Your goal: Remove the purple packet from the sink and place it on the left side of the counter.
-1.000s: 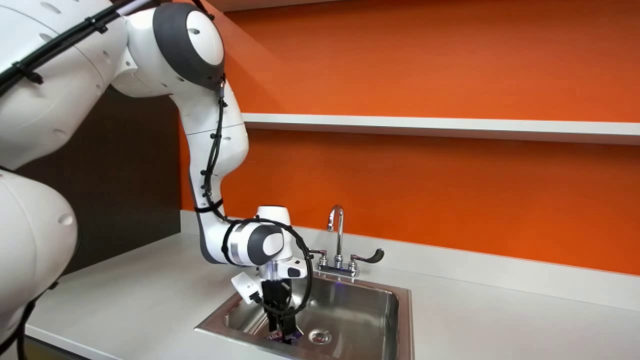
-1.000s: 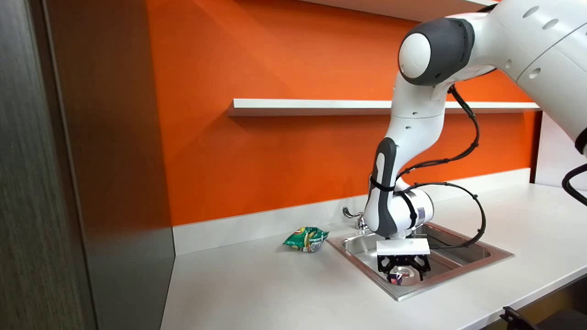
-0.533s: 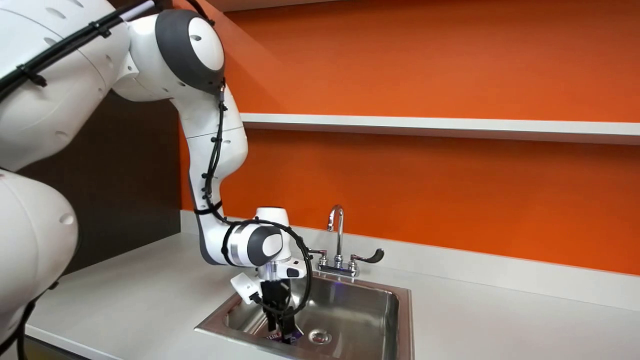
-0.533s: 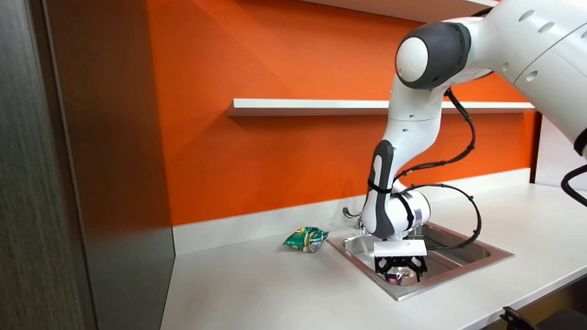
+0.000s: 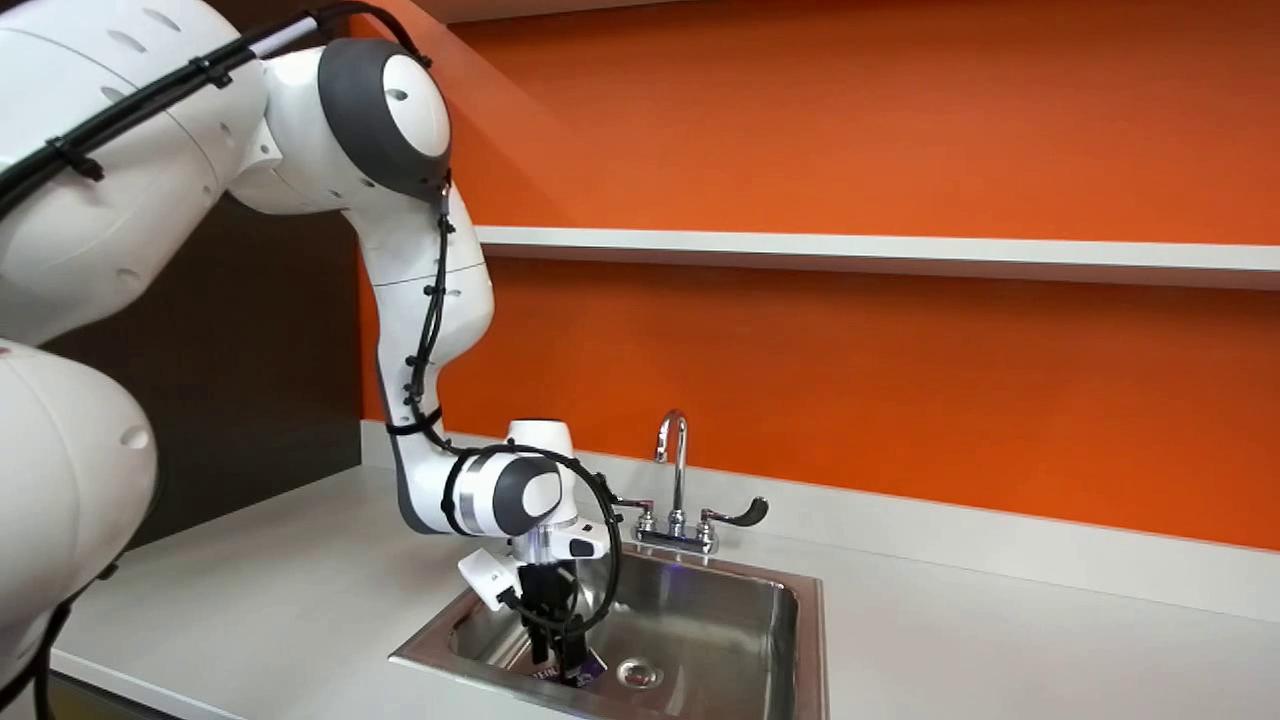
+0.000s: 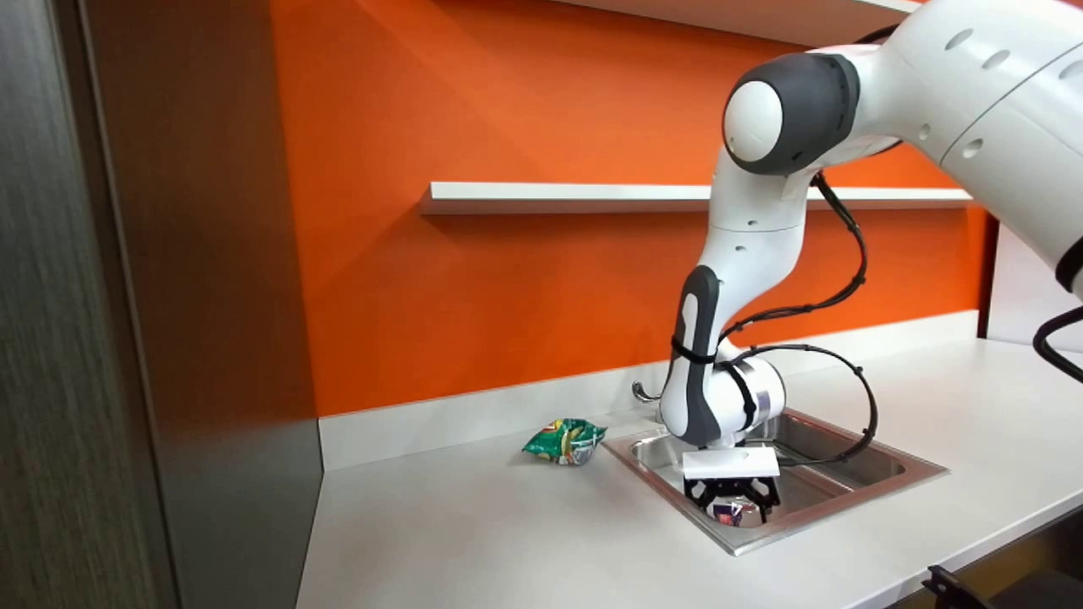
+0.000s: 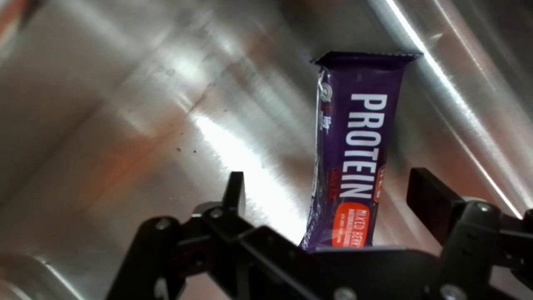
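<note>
Find the purple packet (image 7: 354, 154) lying flat on the floor of the sink (image 5: 720, 620), printed side up, w/ its far crimped end just beside the bend of the basin wall and its near end hidden behind the end effector (image 7: 327, 193) in the wrist view.

To judge by the PROTEIN print: prob. a snack bar, hence light, w/ a firm, slightly yielding core in thin, slick film. Not fragile per se, but could dent or crack under max. squeeze. Expect some slip on the glossy wrapper, esp. w/ any wet (can't tell re: moisture).

Released at present, holding nothing: w/ 2 fingers (image 7: 234, 192) parted, 1 on each side of the wrapper as seen from the wrist, and w/ gaps showing at each edge, narrower toward the basin wall. Can't tell tip height vs. sink floor.

Best to grip across the width, approx. mid-length, for balance; avoid pinching the flat crimp only, b/c of likely folding or tearing. Can't see the near end, so guess at the true middle. Centre btwn the fingers first, then close w/ moderate force, w/o scraping the basin wall.

Next, prob. lift straight up, clear the rim, and lay it flat on the left side of the desk (image 6: 474, 524), apart from the green packet (image 6: 565, 441) near the sink in an exterior view.
</note>
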Controlling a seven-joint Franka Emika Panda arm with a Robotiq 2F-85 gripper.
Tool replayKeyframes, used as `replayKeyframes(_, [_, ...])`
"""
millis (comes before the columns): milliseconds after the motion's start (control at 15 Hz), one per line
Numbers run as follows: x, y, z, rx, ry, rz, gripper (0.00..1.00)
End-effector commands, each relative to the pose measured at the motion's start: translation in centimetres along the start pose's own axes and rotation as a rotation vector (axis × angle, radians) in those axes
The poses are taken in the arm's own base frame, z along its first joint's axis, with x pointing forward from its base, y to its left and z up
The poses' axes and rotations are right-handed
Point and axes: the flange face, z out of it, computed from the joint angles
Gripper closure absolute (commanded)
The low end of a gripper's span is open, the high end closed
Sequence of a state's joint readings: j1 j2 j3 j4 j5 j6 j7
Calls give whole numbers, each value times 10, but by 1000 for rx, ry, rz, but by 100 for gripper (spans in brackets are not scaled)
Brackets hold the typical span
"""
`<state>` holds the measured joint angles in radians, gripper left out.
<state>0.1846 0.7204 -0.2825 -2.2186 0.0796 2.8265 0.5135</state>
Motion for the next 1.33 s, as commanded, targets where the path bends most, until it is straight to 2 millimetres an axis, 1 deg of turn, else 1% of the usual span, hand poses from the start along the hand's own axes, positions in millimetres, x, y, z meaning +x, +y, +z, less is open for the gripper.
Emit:
replayKeyframes(0, [2, -6, 1, 6, 3, 10, 0])
replayKeyframes(467, [2, -6, 6, 2, -4, 8, 0])
replayKeyframes(533, [2, -6, 7, 2, -3, 7, 25])
replayKeyframes(600, [2, -6, 7, 2, -2, 6, 28])
replayKeyframes(667, [2, -6, 6, 3, -2, 5, 35])
replayKeyframes(867, [2, -6, 6, 6, -1, 4, 60])
replayKeyframes(1133, [3, -7, 6, 9, -2, 4, 90])
replayKeyframes(1267, [3, -7, 7, 11, -5, 5, 92])
